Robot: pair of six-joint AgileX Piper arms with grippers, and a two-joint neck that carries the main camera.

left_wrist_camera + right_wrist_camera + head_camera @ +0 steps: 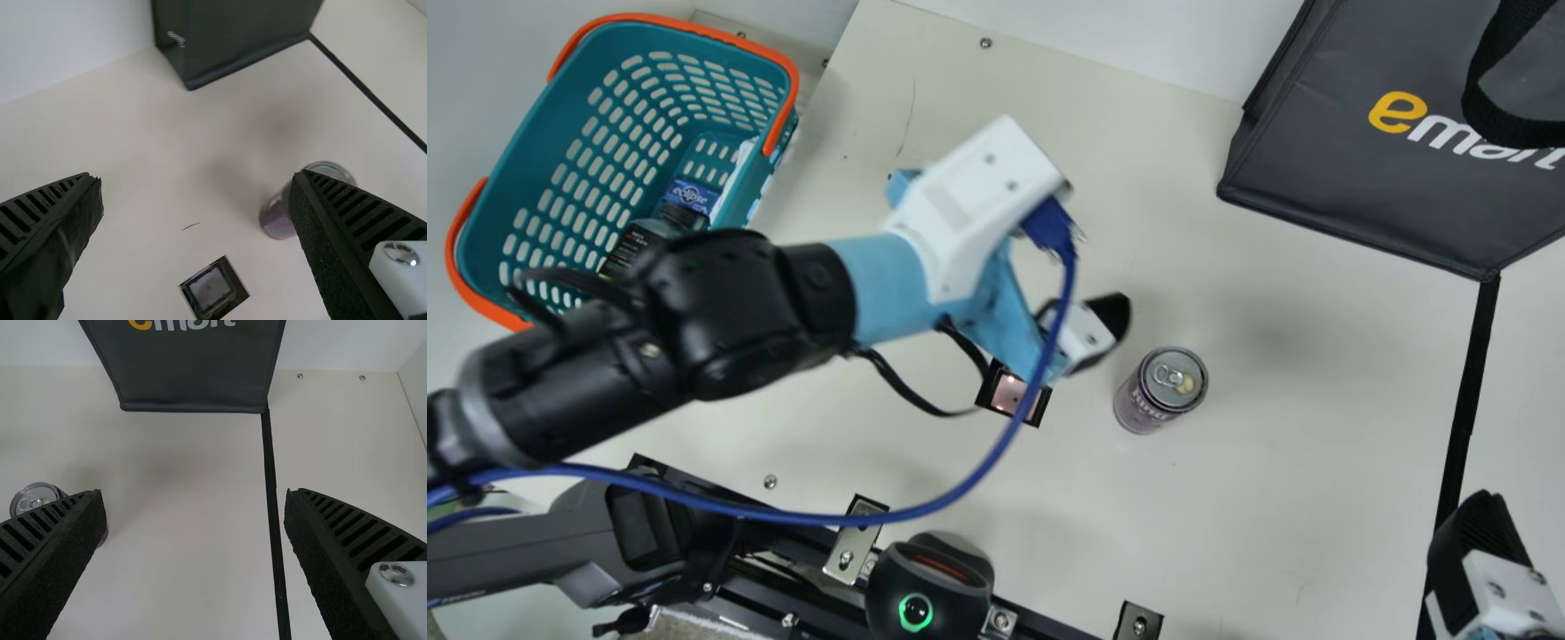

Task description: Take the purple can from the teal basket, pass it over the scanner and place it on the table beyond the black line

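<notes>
Fingers spread wide on both our grippers. The teal basket sits at the worktop's left edge; our left gripper hangs near the scanner. The purple can stands upright, short of the black line; the dark bag is at the far edge, our right gripper toward the near.

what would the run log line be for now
purple metal can: upright on cream table, short of straight black line | left jaws: open, empty | right jaws: open, empty

purple can with silver top, teal basket with orange handles, black line, cream table
</notes>
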